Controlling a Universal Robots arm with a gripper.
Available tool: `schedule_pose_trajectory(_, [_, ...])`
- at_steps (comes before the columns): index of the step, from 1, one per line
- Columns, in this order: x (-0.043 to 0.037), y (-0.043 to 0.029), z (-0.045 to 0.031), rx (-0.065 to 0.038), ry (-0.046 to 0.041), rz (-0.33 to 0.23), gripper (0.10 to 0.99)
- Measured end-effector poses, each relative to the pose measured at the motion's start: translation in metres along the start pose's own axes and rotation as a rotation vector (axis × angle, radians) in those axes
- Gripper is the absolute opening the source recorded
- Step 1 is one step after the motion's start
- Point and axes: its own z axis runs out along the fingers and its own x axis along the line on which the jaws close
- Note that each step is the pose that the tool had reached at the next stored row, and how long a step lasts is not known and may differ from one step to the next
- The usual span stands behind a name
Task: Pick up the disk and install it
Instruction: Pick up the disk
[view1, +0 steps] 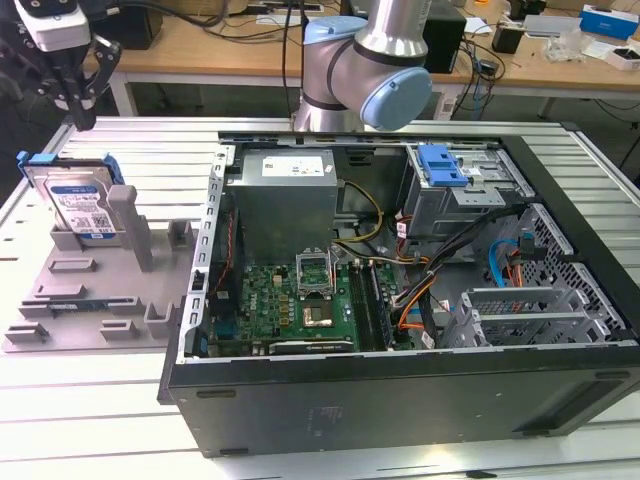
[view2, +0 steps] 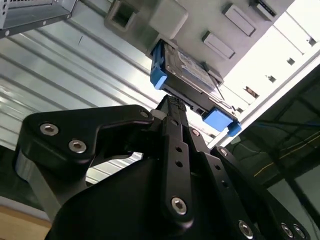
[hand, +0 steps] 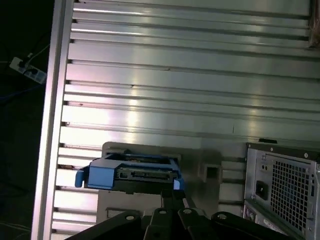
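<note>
The disk (view1: 82, 205), a silver drive with a white-and-blue label in a bright blue carrier, stands on edge in a grey holder (view1: 90, 290) at the exterior view's left. My gripper (view1: 80, 120) hangs above the disk's top edge, clear of it, its black fingers shut with nothing between them. In both wrist views the fingertips point at the disk's blue-framed upper edge (view2: 192, 70) (hand: 132, 172), with the gripper (view2: 172, 102) (hand: 172, 192) just short of it.
An open computer case (view1: 400, 400) lies right of the holder, showing the motherboard, power supply and cables. A metal drive bay (view1: 470, 195) at its far right carries a blue plastic clip (view1: 440, 165). The ribbed aluminium table (view1: 150, 145) surrounds everything. The case corner (hand: 285, 185) sits near the holder.
</note>
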Motion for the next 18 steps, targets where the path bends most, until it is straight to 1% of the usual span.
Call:
schedule_pose_trajectory(4, [0.0, 0.0, 0.0001, 0.002, 0.0054, -0.13, 0.106])
schedule_pose_trajectory(7, [0.0, -0.0001, 0.0002, 0.003, 0.0085, -0.202, 0.106])
schedule_pose_trajectory(9, [0.0, 0.0, 0.0002, 0.003, 0.01, -0.24, 0.106])
schedule_pose_trajectory(12, [0.0, 0.0, 0.0004, 0.005, 0.0146, -0.347, 0.106])
schedule_pose_trajectory(13, [0.0, 0.0, 0.0005, 0.005, 0.0155, -0.37, 0.114])
schedule_pose_trajectory(16, [0.0, 0.0, 0.0006, 0.006, 0.0183, -0.434, 0.294])
schedule_pose_trajectory(17, [0.0, 0.0, 0.0007, 0.007, 0.0194, -0.462, 0.294])
schedule_pose_trajectory(18, [0.0, 0.0, 0.0007, 0.007, 0.0201, -0.479, 0.357])
